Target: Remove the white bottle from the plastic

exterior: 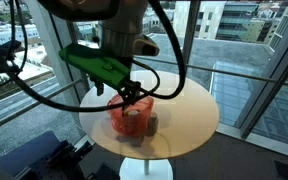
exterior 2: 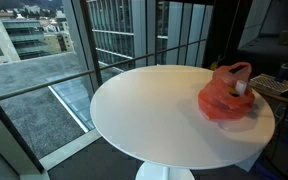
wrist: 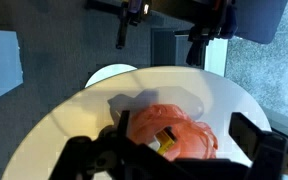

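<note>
The plastic (exterior 2: pixel 224 100) is a crumpled red-orange translucent container near the edge of the round white table (exterior 2: pixel 154 110). It also shows in an exterior view (exterior: pixel 130 116) and in the wrist view (wrist: pixel 176 130). The white bottle (exterior 2: pixel 240 87) stands upright inside it. In the wrist view a yellowish patch (wrist: pixel 167 143) and a white one show inside the plastic. My gripper (wrist: pixel 184 152) is open and empty, with its fingers spread on either side of the plastic, above it. In an exterior view my gripper (exterior: pixel 127 94) hangs just over the plastic.
A small tan bottle (exterior: pixel 152 124) stands on the table right beside the plastic. Glass walls and railings surround the table. A desk with clutter (exterior 2: pixel 279 85) lies just past the table edge near the plastic.
</note>
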You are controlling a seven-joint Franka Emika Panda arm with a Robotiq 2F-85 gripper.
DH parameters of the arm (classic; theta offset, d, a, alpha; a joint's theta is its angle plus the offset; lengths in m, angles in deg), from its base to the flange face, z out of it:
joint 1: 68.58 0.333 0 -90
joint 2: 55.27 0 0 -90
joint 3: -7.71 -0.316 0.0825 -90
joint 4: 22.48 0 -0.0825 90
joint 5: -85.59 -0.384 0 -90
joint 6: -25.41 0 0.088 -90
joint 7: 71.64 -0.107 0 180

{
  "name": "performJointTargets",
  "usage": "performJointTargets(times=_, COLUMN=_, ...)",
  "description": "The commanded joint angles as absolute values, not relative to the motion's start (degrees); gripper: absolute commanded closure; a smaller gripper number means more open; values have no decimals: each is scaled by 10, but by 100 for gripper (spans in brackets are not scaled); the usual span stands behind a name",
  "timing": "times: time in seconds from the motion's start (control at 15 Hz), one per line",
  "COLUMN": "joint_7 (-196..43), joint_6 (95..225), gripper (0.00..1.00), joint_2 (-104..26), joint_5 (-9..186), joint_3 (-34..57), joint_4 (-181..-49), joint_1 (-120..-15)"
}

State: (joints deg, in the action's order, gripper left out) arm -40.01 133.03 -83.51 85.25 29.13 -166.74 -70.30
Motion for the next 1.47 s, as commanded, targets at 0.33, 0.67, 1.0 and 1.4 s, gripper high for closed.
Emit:
performJointTargets(times=0.33, joint_7=-395, joint_6=1331, gripper=0, joint_2=-831, joint_5=845, joint_3=274, joint_4=-1667, joint_1=-719)
performJointTargets(times=0.67, joint_7=-407, joint_6=1340, gripper=0, joint_2=-830, joint_5=843, joint_3=250, joint_4=-1664, joint_1=-714)
performJointTargets(times=1.0, joint_7=-419, joint_6=1369, gripper=0, joint_2=-826, joint_5=849, joint_3=222, joint_4=-1667, joint_1=-709)
performJointTargets(times=1.4, joint_7=-432, joint_6=1447, gripper=0, joint_2=-798, joint_5=859, joint_3=203, joint_4=-1676, joint_1=-711)
